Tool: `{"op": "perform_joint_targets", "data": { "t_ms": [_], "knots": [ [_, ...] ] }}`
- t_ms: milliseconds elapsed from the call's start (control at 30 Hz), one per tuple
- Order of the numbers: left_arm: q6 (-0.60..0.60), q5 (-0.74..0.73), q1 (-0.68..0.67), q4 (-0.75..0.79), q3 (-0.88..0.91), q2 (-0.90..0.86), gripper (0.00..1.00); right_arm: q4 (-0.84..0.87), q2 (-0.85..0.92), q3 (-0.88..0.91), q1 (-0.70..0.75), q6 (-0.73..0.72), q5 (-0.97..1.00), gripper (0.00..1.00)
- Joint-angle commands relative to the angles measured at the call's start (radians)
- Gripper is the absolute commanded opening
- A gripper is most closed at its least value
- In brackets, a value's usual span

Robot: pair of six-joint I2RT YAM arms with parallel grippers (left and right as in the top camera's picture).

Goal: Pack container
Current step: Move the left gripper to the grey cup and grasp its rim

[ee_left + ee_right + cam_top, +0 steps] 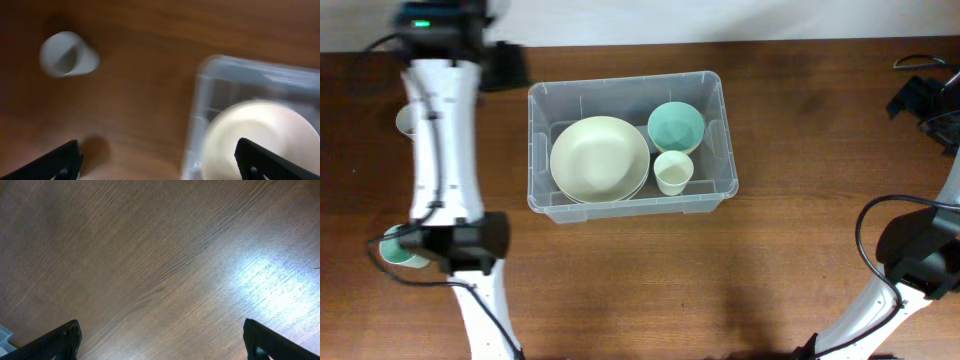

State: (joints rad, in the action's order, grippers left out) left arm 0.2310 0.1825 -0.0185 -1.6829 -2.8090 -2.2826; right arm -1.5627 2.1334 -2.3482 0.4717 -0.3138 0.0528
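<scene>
left gripper [157,162]: fingers spread wide, nothing between them, over bare wood; view blurred. right gripper [162,342]: fingers likewise wide apart and empty, above the table [770,260].

near left: teal cup [392,250], half hidden under the left arm [440,150]; contents not visible.

centre of the table: the container [712,90], upright and open. inside it, a small cream cup [673,172] at the near right, a wide cream dish [600,160] filling the left half, and a teal bowl [676,128] at the far right.

farther left: white cup [67,55] on the wood, apart from the bin.
</scene>
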Motion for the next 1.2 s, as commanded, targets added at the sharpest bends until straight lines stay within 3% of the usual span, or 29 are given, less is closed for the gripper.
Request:
{"op": "perform_joint_targets", "data": {
  "t_ms": [0,433,833,1167],
  "knots": [
    [0.098,-0.038,0.114,0.002,-0.004,0.004,0.99,0.0,0.003,0.004,0.006,0.0,0.011,0.99],
    [0.09,-0.065,0.362,0.129,0.001,-0.051,0.99,0.0,0.003,0.004,0.006,0.0,0.011,0.99],
    [0.09,-0.09,0.403,0.204,0.0,-0.269,0.99,0.0,0.003,0.004,0.006,0.0,0.011,0.99],
    [0.114,-0.09,0.406,0.247,0.0,-0.35,0.96,0.0,0.003,0.004,0.006,0.0,0.011,0.99]
  ]
}}
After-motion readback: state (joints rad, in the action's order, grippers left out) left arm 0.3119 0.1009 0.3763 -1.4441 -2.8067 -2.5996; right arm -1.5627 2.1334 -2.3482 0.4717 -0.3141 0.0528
